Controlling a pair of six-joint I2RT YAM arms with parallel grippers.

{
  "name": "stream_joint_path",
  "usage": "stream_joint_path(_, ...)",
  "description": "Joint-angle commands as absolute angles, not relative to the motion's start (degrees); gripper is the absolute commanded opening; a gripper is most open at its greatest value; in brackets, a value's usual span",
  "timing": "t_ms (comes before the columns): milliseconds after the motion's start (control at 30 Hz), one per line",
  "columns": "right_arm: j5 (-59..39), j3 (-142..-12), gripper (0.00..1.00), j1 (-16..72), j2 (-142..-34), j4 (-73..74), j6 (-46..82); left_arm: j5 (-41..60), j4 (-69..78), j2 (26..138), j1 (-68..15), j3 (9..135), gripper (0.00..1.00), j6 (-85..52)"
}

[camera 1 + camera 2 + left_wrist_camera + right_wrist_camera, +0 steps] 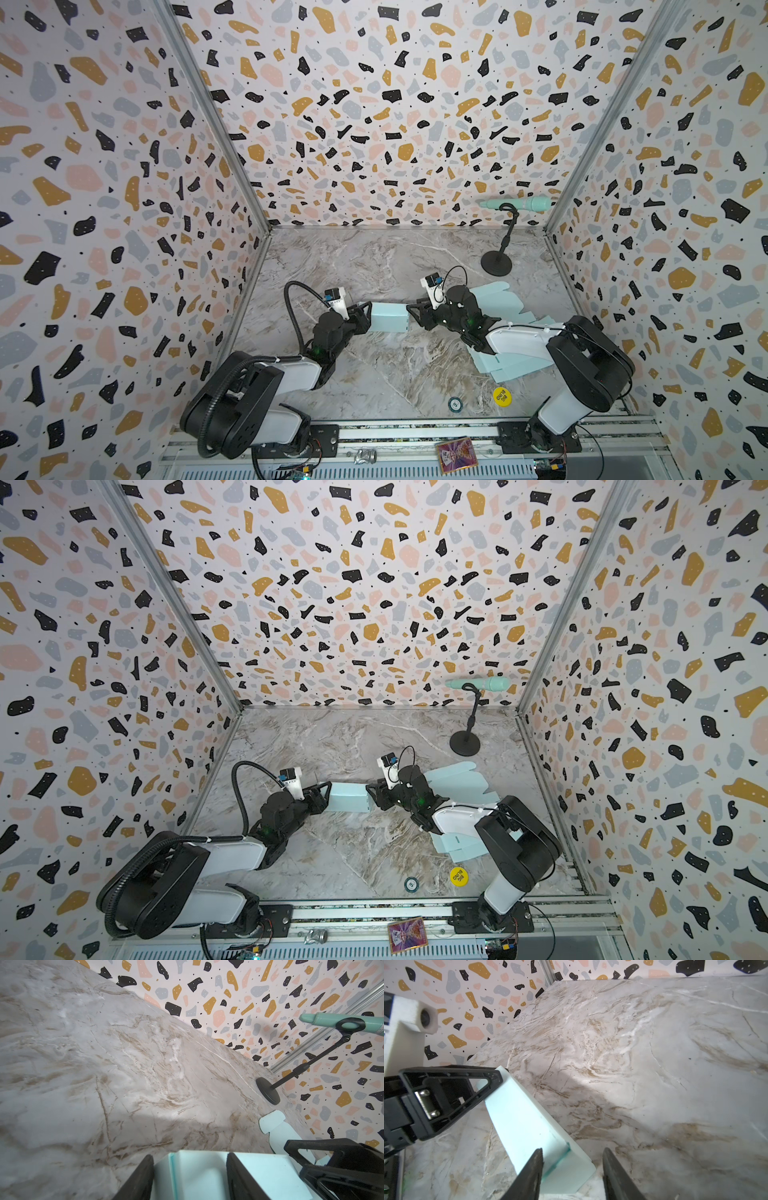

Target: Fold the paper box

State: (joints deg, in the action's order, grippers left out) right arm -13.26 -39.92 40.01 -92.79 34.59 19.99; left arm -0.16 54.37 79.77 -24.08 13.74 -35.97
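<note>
The paper box [388,316] [350,798] is pale mint and folded up into a long block. It is held up above the marble table between my two grippers. My left gripper [368,316] [189,1157] is at the box's left end. Its jaws stand partly apart astride that end [199,1174], one finger outside the wall. My right gripper [411,311] [573,1150] is at the right end. One finger rests against the box [529,1126]. The other finger stands a little clear of the box's corner.
Flat mint box blanks [511,303] [461,845] lie under and behind the right arm. A mint microphone [517,203] on a black stand [496,264] is at the back right. A yellow chip [502,395] and a teal chip [455,404] lie near the front edge.
</note>
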Motion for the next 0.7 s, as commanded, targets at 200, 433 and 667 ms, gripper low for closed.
stream_joint_path(200, -13.4, -38.1, 0.47, 39.6, -91.6, 28.0, 20.4, -1.7, 48.3, 83.4, -23.7, 10.0, 0.52, -36.7)
stream_joint_path(433, -11.8, -41.2, 0.51, 39.9, -85.3, 21.7, 20.8, -3.0, 36.1, 72.4, -24.0, 13.3, 0.55, -36.3)
stream_joint_path(667, -16.2, -43.9, 0.71, 40.5, -80.4, 17.9, 24.5, -1.8, 20.4, 62.9, -24.6, 18.1, 0.58, -34.9)
